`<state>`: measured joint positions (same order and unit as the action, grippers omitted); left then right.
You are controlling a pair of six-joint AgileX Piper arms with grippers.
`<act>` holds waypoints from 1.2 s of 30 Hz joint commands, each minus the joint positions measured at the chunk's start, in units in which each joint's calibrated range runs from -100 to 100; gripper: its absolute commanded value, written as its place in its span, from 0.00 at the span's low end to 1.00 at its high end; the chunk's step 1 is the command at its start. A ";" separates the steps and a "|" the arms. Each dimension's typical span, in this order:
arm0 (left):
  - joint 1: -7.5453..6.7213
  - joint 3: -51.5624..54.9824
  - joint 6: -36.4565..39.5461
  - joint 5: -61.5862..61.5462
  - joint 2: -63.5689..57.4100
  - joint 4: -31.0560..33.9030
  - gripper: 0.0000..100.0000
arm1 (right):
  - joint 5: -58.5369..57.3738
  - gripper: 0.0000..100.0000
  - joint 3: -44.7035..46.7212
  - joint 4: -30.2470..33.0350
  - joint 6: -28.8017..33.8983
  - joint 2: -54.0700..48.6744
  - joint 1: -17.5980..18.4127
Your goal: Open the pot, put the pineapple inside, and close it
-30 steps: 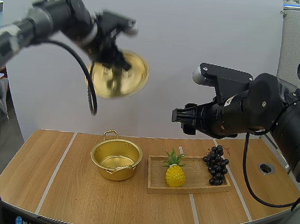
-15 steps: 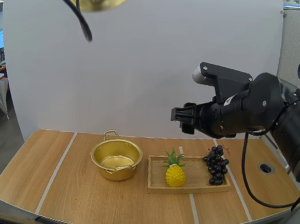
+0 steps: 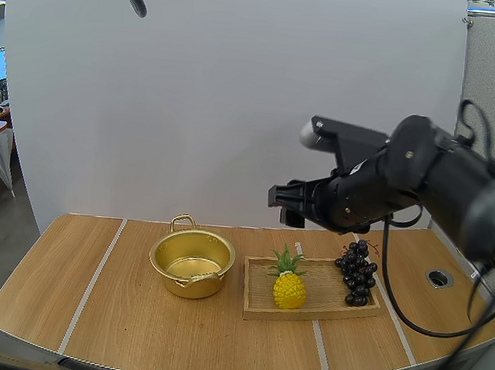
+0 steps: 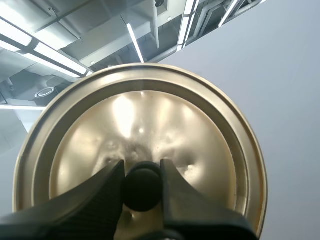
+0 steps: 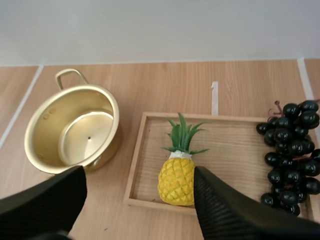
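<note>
The gold pot (image 3: 192, 262) (image 5: 75, 129) stands open and empty on the table. A small yellow pineapple (image 3: 288, 284) (image 5: 178, 173) with green leaves stands in the wooden tray (image 3: 257, 305) (image 5: 235, 140) beside it. My right gripper (image 3: 283, 196) (image 5: 137, 210) hangs open above the tray, its fingers either side of the pineapple and well clear of it. My left gripper (image 4: 142, 187) is shut on the black knob (image 4: 142, 185) of the gold lid (image 4: 200, 130), held up in the air.
A bunch of dark grapes (image 3: 356, 271) (image 5: 292, 150) lies at the tray's right end. A round metal grommet (image 3: 439, 277) sits in the table at the far right.
My left arm has lifted the lid up out of the high view. My right arm has moved left and a little lower, toward the tray.
</note>
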<state>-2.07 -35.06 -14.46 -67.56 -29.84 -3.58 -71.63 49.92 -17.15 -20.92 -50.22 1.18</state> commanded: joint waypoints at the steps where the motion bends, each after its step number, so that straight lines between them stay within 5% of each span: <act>1: -0.17 -0.38 0.57 2.07 -0.26 0.18 0.00 | 1.83 1.00 -0.45 -0.21 -0.74 6.21 -0.17; 11: -0.17 -0.38 0.57 2.07 -0.26 0.18 0.00 | 5.16 1.00 -0.45 -0.09 -1.76 19.57 0.46; 36: -0.17 -0.38 0.57 2.07 -0.26 0.18 0.00 | 12.49 1.00 -1.03 7.97 2.67 30.68 2.32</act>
<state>-2.07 -35.16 -14.46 -67.35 -29.84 -3.58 -59.94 49.66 -10.49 -19.02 -19.90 3.46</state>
